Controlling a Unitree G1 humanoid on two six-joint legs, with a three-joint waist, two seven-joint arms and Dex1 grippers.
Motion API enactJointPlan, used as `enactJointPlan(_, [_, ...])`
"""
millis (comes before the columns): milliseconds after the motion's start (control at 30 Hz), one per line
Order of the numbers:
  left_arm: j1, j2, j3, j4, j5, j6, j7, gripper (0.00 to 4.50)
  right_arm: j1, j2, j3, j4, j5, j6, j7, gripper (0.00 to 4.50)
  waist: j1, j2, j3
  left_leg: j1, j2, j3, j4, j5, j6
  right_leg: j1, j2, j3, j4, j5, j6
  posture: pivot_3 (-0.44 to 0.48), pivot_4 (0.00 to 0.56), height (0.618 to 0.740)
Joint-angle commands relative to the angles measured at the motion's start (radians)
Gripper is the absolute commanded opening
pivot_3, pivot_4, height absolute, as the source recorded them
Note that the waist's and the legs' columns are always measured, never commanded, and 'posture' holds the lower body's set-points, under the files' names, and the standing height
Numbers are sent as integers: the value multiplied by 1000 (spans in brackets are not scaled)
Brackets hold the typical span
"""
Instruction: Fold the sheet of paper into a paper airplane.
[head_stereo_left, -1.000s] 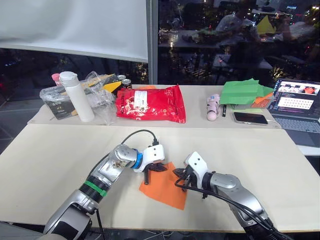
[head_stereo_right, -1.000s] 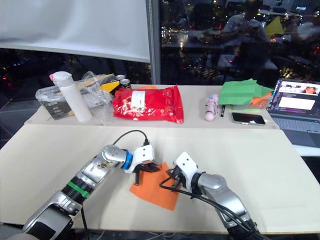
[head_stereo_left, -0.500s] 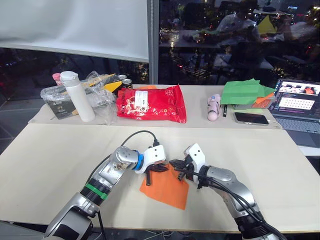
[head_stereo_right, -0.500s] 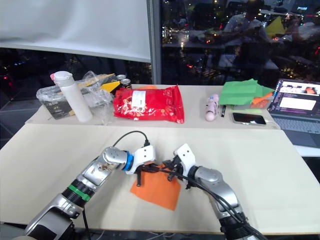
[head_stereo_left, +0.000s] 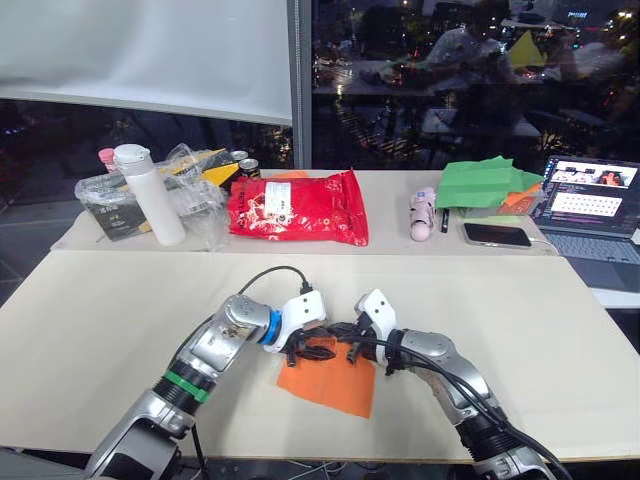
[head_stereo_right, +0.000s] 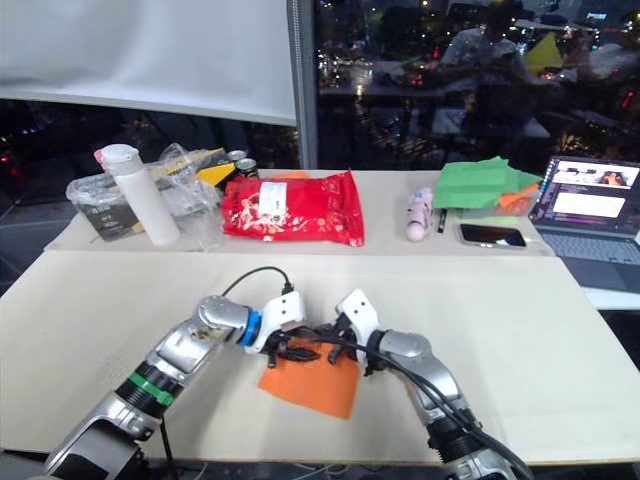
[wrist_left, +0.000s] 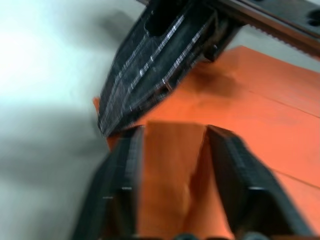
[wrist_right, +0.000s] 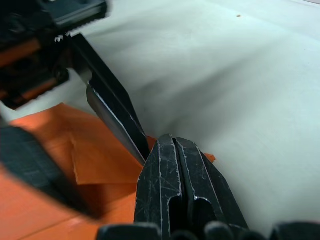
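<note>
Far-left clutter: a white cylindrical bottle with a pale cap (head_stereo_left: 148, 193) stands at the upper left of the frame, against a crinkled clear plastic bag (head_stereo_left: 190, 190) holding dark items.
Red packet: a flat glossy red plastic packet (head_stereo_left: 295, 207) lies right of the bag, at upper centre on the back part of the cream bench (head_stereo_left: 90, 320).
Left gripper: the left gripper (head_stereo_left: 305, 349) sits at lower centre of the frame, tips down on the far-left part of the orange paper; in the left wrist view its two black fingers (wrist_left: 120, 185) stand parted with a raised orange flap between them, not visibly clamped on it.
Paper: the orange sheet of paper lies flat on the bench at lower centre, under and between both grippers, one pointed corner towards the front edge.
Right gripper: the right gripper (head_stereo_left: 345, 333) meets the left one at the paper's far edge; in the right wrist view its black fingers (wrist_right: 175, 190) are pressed together at the orange corner, and whether paper is pinched between them cannot be told.
Pink item: a small pale pink cylinder (head_stereo_left: 421, 214) lies at upper right of centre.
Green paper: folded green paper (head_stereo_left: 482, 184) rests right of it.
Phone: a dark flat phone (head_stereo_left: 497, 235) lies just in front of the green paper.
Laptop: an open laptop with a lit screen (head_stereo_left: 590, 200) is at the right edge.
</note>
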Motion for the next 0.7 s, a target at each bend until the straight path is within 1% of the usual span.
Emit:
enactJointPlan(33, [-6,35,138,-47,-133,82,-45,2817,7,-16,15,35,-27,7,6,0,-2,0,0,0,0,0,0,0,0,0,0,0,0,0,0,0,150,712])
enactJointPlan(133, [-4,50,183,-27,-163,103,-33,2817,10,-19,18,34,-31,7,10,0,-5,0,0,1,0,0,0,0,0,1,0,0,0,0,0,0,150,712])
enactJointPlan(267, [22,26,224,-16,-200,141,12,1639,18,-22,27,25,-35,15,13,0,-5,1,0,1,0,0,1,0,0,2,0,0,0,0,0,0,150,712])
enactJointPlan(367, [57,1,201,-36,-198,154,44,610,19,-22,28,22,-36,17,12,0,-5,1,-1,1,0,0,1,0,0,2,0,0,0,0,0,0,150,712])
enactJointPlan(433, [84,-22,183,-50,-187,167,77,18,17,-21,27,19,-39,18,9,0,-5,1,-1,1,0,0,1,0,0,2,0,0,0,0,0,0,150,712])
enactJointPlan(500, [100,-31,170,-56,-177,171,100,18,16,-20,26,16,-41,18,7,0,-5,1,-1,1,0,0,1,0,0,2,0,0,0,0,0,0,150,712])
enactJointPlan(600, [138,-70,179,-27,-161,177,193,18,7,-18,31,-14,-42,31,6,0,-5,1,-1,1,0,0,1,0,0,2,0,0,0,0,0,0,150,712])
enactJointPlan(700, [179,-66,162,-32,-148,177,220,18,-12,-7,38,-39,-46,38,1,0,-5,2,-1,1,0,0,1,0,0,2,0,0,0,0,0,0,150,712])
